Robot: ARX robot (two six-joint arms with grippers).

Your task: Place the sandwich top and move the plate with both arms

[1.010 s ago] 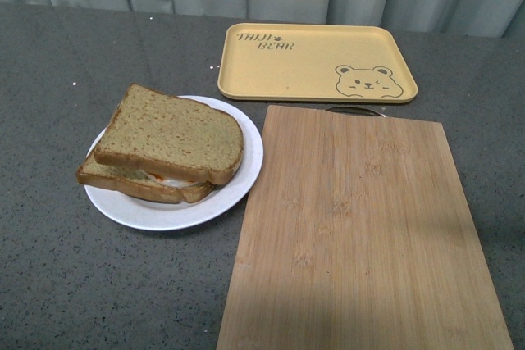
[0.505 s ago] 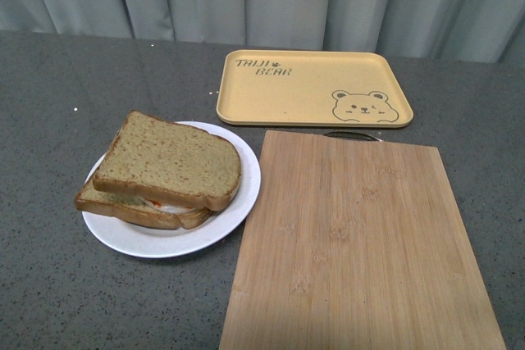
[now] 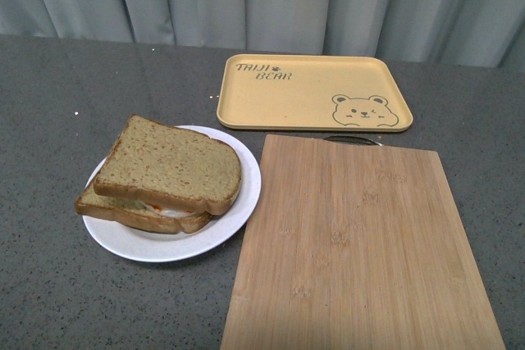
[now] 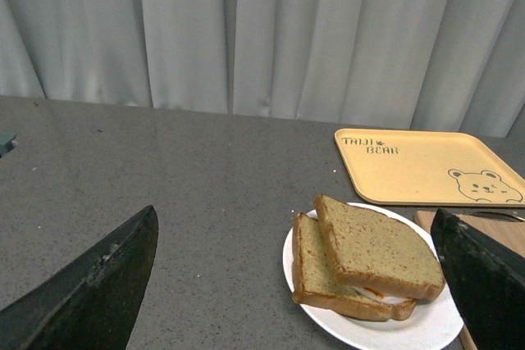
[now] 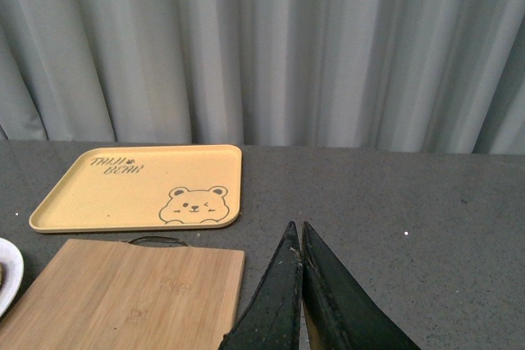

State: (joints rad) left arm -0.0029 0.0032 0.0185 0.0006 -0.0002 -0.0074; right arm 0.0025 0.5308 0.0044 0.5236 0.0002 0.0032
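The sandwich top [image 3: 168,165], a golden-brown bread slice, lies on a lower slice [image 3: 123,209] with egg white and orange showing between them. Both rest on the white plate [image 3: 164,245], left of centre on the grey table. Neither arm shows in the front view. In the left wrist view my left gripper [image 4: 295,212] is open, its black fingers [image 4: 98,284] spread wide, with the sandwich top [image 4: 373,243] and plate [image 4: 426,329] beyond them, untouched. My right gripper [image 5: 297,225] is shut with nothing in it, above bare table beside the board.
A yellow tray [image 3: 312,92] with a bear drawing lies at the back, in front of a grey curtain. A bamboo cutting board [image 3: 361,243] fills the right front, its left edge next to the plate. From the right wrist, the tray [image 5: 123,190], board [image 5: 131,293] and plate edge [image 5: 6,272] show.
In the front view the whole scene sits lower in the picture than one second ago, with little shift since half a second ago. Sandwich and plate keep their arrangement.
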